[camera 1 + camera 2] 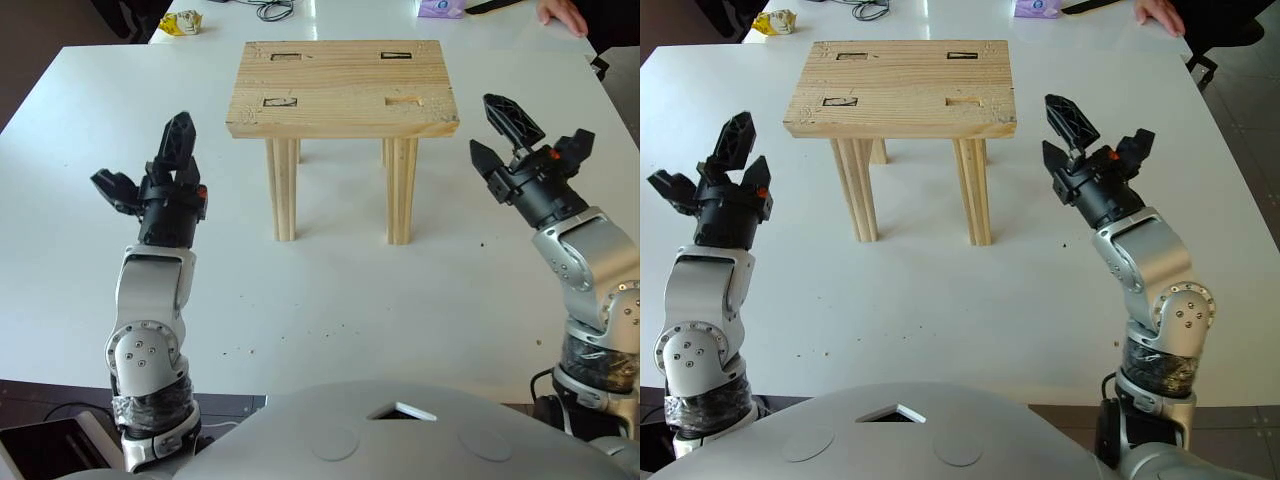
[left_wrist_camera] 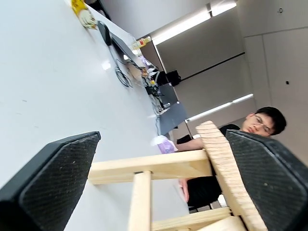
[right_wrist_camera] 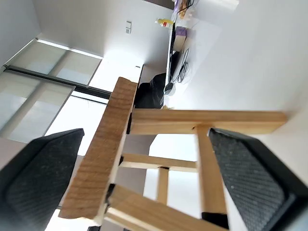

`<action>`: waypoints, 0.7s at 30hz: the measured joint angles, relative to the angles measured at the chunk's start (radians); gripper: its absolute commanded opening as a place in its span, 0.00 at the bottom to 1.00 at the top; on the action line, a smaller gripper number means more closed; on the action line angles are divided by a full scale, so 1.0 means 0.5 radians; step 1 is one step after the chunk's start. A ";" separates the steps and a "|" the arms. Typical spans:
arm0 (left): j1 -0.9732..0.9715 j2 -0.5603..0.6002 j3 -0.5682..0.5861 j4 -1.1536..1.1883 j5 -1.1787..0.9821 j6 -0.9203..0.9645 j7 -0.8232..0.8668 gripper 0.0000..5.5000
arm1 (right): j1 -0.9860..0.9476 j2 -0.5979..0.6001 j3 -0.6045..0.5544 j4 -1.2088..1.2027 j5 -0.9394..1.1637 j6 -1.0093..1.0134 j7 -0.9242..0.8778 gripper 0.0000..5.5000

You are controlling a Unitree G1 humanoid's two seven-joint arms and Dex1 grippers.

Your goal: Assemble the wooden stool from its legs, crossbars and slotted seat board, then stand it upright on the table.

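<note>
The wooden stool (image 1: 342,92) stands upright on the white table (image 1: 330,300), its slotted seat board (image 1: 902,86) on top and its legs (image 1: 400,190) on the tabletop. Crossbars (image 3: 207,121) join the legs under the seat. My left gripper (image 1: 148,165) is held open to the left of the stool, apart from it. On the stool's right side my right gripper (image 1: 530,138) is open as well, a short gap from the seat edge. Neither holds anything. Both wrist views look between black fingertips (image 2: 53,178) at the stool's underside.
A yellow wrapper (image 1: 181,23) and black cables (image 1: 272,9) lie at the table's far edge, with a purple pack (image 1: 440,8) further right. A person's hand (image 1: 560,12) rests at the far right corner. Small crumbs dot the tabletop in front of the stool.
</note>
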 measured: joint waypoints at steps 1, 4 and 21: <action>0.052 0.003 0.052 0.044 0.075 -0.017 -0.039 0.88 | 0.000 -0.046 0.001 0.061 -0.188 -0.003 0.054 0.86; 0.097 0.032 0.164 0.076 0.301 -0.083 -0.109 0.88 | -0.017 -0.147 0.058 0.164 -0.730 -0.056 0.214 0.86; -0.616 0.019 -0.209 0.975 2.440 -0.408 0.168 0.88 | -0.739 0.145 0.635 1.206 -3.084 -0.850 0.221 0.86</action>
